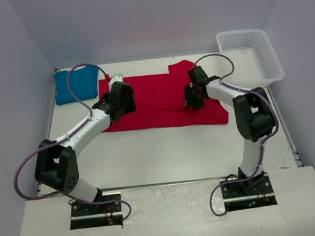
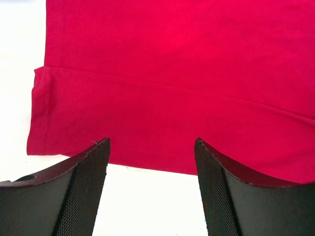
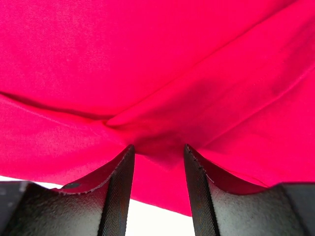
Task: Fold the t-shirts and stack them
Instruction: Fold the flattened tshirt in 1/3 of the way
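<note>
Altogether two t-shirts lie on the white table [image 1: 167, 151], and one white mesh basket [image 1: 269, 58] stands in the upper right corner of the top view. The red t-shirt [image 1: 161, 103] is spread flat across the upper middle of the frame, with one short sleeve poking out at its upper right. The teal-blue t-shirt [image 1: 76, 85] sits as a compact bundle in the upper left, just beside the red one's left edge; whether the two touch is hard to tell.

Both arms reach over the red cloth, one at each side. The left gripper [image 2: 152, 147] hangs over the shirt's left part. In its wrist view its two fingers [image 2: 88, 187] stand wide apart with nothing between them. The shirt's near edge and a strip of bare table show in the gap, and one stitched seam line runs across the cloth above.

The right gripper [image 3: 157, 150] is down on the right part of the red t-shirt. Its two fingers [image 3: 118, 191] are drawn closer together but still stand apart over a pucker of red cloth at their tips. Several creases fan out from that spot, and a sliver of white table shows at the bottom of that frame
</note>
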Motion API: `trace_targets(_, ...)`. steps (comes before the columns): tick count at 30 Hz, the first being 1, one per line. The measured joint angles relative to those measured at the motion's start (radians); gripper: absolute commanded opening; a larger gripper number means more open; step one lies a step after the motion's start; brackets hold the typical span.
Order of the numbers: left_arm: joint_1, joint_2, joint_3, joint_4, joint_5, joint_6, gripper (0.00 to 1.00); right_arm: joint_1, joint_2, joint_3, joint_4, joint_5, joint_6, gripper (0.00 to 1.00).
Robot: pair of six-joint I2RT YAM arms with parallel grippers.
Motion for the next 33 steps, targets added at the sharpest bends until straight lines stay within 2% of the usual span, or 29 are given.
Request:
trace_targets(22,0.000,0.000,-0.015,0.005,-0.001,0.001,0.70,0.024,-0.040,-0.120,0.095,0.017,0.011,0.44)
trace_targets(33,0.000,0.000,-0.017,0.008,0.000,0.001,0.70,0.042,-0.069,-0.153,0.108,0.046,0.011,0.49)
